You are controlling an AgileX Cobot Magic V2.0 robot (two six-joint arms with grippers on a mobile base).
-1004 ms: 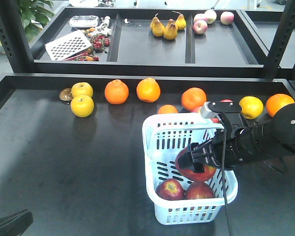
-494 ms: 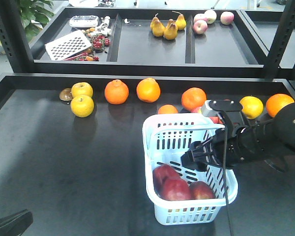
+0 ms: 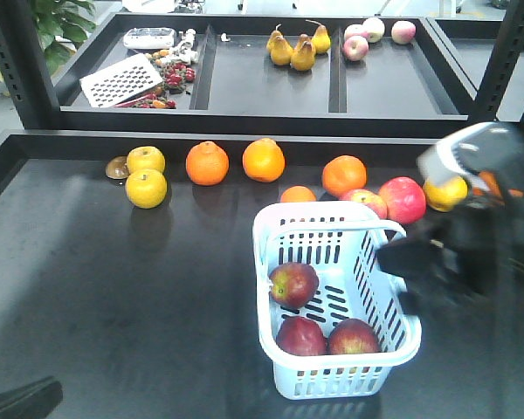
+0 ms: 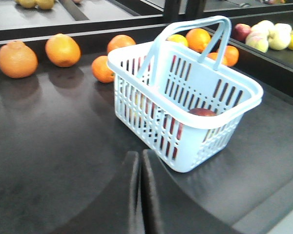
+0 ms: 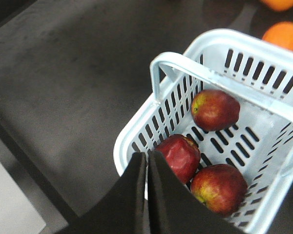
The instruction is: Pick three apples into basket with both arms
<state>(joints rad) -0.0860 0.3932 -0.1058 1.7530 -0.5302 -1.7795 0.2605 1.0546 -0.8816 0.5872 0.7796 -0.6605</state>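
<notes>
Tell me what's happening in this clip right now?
A two-arm robot is loading apples into a basket on a dark table. All three apples now lie inside it. The right hand is shut and empty above the basket's rim; in the front view that arm is a blur beside the basket. The left hand is shut too, low over the table, holding nothing. Oranges sit along the back.

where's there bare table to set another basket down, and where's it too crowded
The wide dark stretch left of the basket, below the yellow apples and oranges, lies bare. The back edge is crowded with a fruit row. Right of the basket, the blurred right arm fills the space.
</notes>
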